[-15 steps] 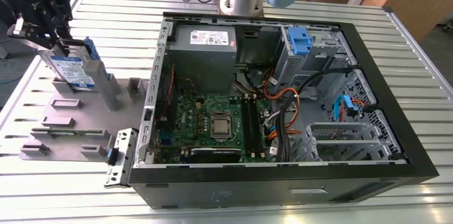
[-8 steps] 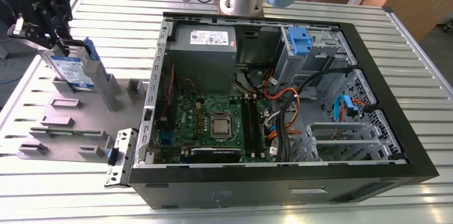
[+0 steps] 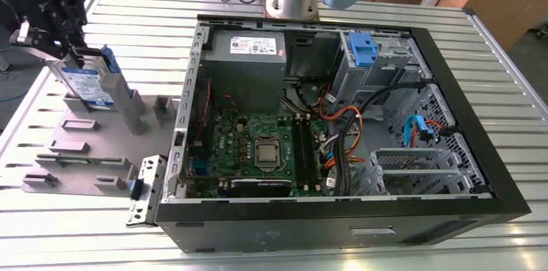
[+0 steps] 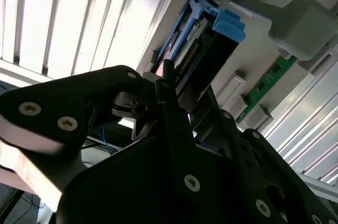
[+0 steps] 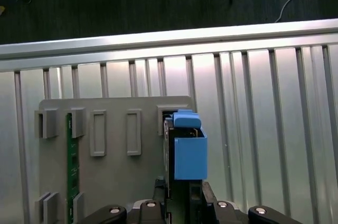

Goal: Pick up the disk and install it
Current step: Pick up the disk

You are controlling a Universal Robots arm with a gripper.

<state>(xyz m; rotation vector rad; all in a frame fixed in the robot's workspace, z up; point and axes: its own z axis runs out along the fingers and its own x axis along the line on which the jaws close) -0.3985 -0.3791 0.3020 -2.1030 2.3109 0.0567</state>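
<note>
Your pincer (image 5: 183,184) straddles the disk (image 5: 188,156) at its upper end, though you cannot tell whether it is clenched or released. The disk stands on edge in the grey holder (image 5: 113,176), blue tab uppermost; beside that holder on the tabletop (image 3: 514,91) lies the open computer case (image 3: 342,216).

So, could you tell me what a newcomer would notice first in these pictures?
The open black computer case dominates the middle of the exterior view, its green motherboard exposed. At that view's left, the disk stands upright in a grey holder plate, blue rails showing, with the gripper at its upper end.
</note>
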